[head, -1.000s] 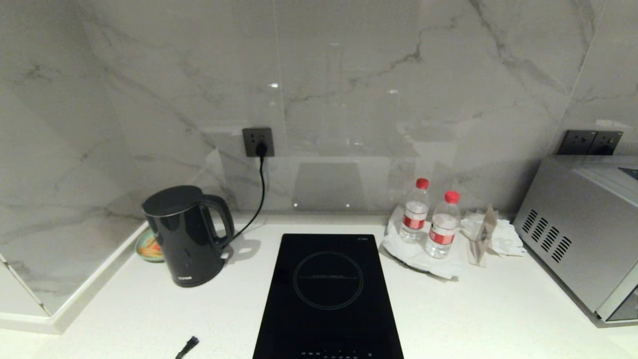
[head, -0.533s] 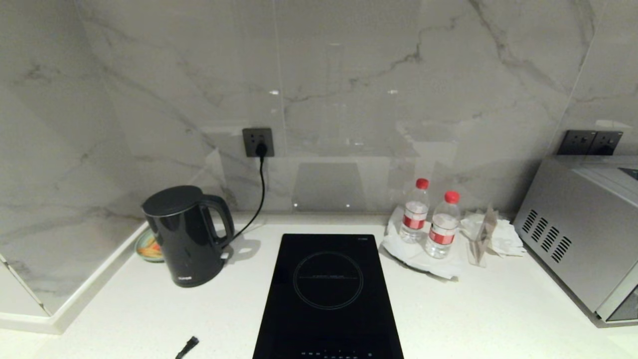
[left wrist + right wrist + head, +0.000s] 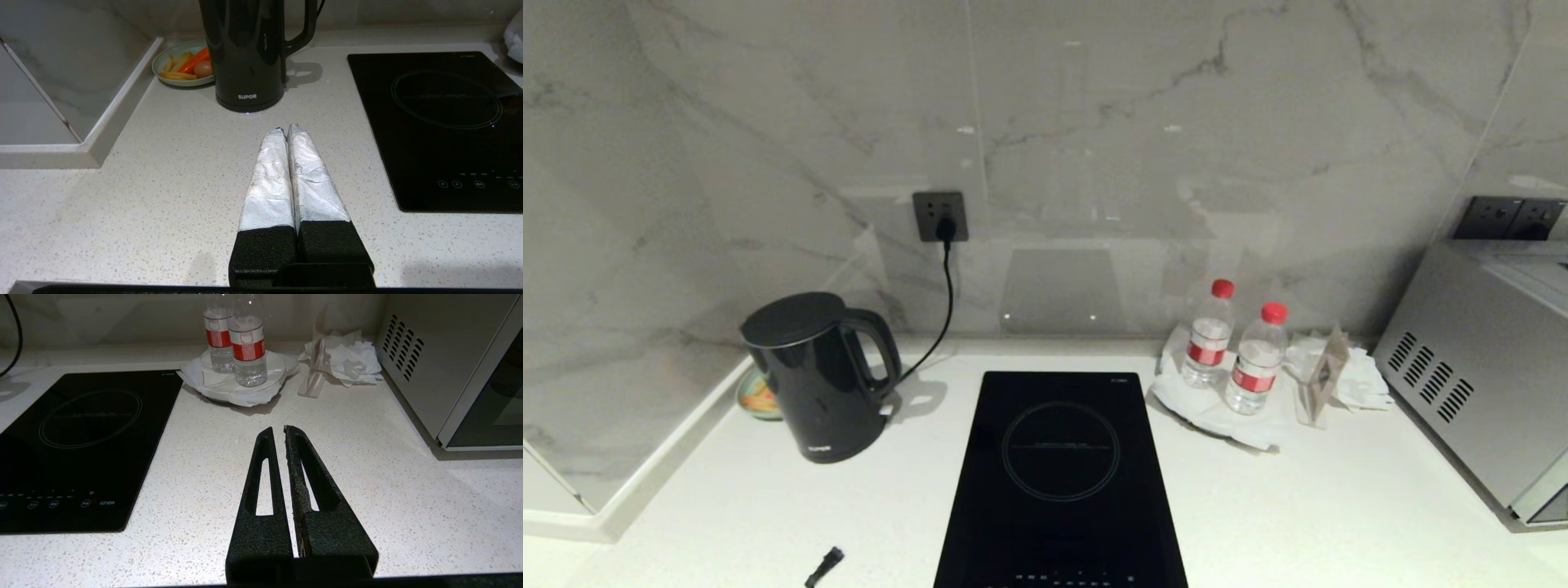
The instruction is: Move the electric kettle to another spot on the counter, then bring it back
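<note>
Electric kettle (image 3: 814, 377): stands upright at the far left of the worktop (image 3: 1339, 506), lid on, loop handle turned to the right; untouched.
Small plate of food (image 3: 179, 65): just behind the kettle on its left, in the corner by the wall.
Cord (image 3: 941, 302): runs from the wall socket (image 3: 940, 216) down behind the kettle's handle.
Induction hob (image 3: 1060, 478): set in the middle of the worktop, right of the kettle.
Two water bottles (image 3: 1233, 351): far right of the hob, on white paper.
Microwave (image 3: 1486, 367): at the right edge.
Left claw (image 3: 286, 127): foil-wrapped fingers pressed together, empty, over bare worktop, near side of the kettle and apart from it.
Right claw (image 3: 278, 429): black fingers almost together, holding nothing, over the worktop between hob and microwave.
</note>
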`<state>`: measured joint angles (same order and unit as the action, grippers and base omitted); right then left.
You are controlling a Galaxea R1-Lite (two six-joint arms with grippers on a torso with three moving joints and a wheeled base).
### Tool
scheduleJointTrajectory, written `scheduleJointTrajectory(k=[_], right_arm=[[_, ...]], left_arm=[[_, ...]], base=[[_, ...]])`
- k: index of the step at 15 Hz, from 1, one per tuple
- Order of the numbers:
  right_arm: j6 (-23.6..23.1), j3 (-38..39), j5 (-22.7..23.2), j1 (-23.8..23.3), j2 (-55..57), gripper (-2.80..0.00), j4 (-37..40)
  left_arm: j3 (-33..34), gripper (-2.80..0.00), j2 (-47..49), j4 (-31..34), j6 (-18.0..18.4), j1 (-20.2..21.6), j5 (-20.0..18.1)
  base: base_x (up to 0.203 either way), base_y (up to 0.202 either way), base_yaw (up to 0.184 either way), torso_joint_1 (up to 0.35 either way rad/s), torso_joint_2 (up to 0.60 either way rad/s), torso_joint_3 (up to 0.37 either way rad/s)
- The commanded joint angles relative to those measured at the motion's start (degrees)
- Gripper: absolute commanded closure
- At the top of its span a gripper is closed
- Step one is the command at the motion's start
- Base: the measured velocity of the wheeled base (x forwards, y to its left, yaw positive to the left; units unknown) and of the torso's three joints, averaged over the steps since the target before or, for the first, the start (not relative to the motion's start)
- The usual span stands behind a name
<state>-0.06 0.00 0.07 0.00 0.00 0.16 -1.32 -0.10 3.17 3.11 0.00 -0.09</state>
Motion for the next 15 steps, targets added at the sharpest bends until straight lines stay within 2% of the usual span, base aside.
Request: scheduleJointTrajectory(k=[1,15], right_arm=[[-0.03,0.0,0.01,0.0,0.05,0.0,0.02],[-0.11,0.0,0.01,0.0,0.0,0.0,0.02]], left_arm=[[0.0,0.0,0.1,0.05,0.06,0.0,0.01],[0.0,0.0,0.1,-0.01,-0.34,0.0,0.09]], base=[[0.0,0.0,0.0,0.002,0.0,-0.193],[0.0,0.0,0.0,0.003,0.0,-0.198]])
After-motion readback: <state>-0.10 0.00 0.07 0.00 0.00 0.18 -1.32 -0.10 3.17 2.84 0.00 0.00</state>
